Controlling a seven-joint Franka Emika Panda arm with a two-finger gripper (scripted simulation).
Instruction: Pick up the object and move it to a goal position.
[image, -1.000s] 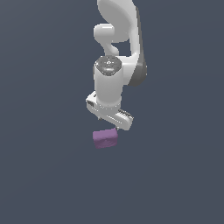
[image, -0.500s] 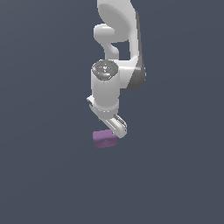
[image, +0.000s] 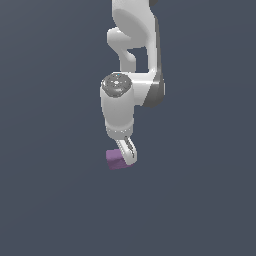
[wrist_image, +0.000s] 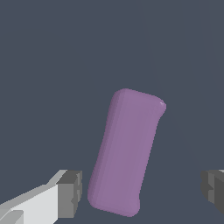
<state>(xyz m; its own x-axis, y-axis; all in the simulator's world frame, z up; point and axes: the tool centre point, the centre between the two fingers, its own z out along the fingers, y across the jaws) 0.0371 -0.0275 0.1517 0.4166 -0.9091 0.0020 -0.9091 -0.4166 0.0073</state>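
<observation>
I have the white Panda arm (image: 131, 75) reaching down over a flat, dark grey-blue surface (image: 50, 200), and its claw (image: 127, 156) hangs just above and partly in front of the small matte purple block with rounded edges (image: 115, 160). In the exterior view the block lies on the surface directly under the hand, poking out toward the exterior view's left of the one finger I can make out there.

In the wrist view the jaws stand wide apart and hold nothing: one dark grey pad (wrist_image: 70, 194) shows on one side of the block (wrist_image: 124, 153) and the other pad (wrist_image: 213, 189) at the far edge of the frame, with bare surface between each pad and the block. The block runs long and slightly slanted between them, sitting much nearer the first pad than the second, so it is off-centre in the gap.

I judge this to be the approach before the grasp; nothing is lifted yet. My next move calls for shifting the hand sideways to centre the block, lowering until the pads flank its long sides, then closing. I see no goal marker in either view
</observation>
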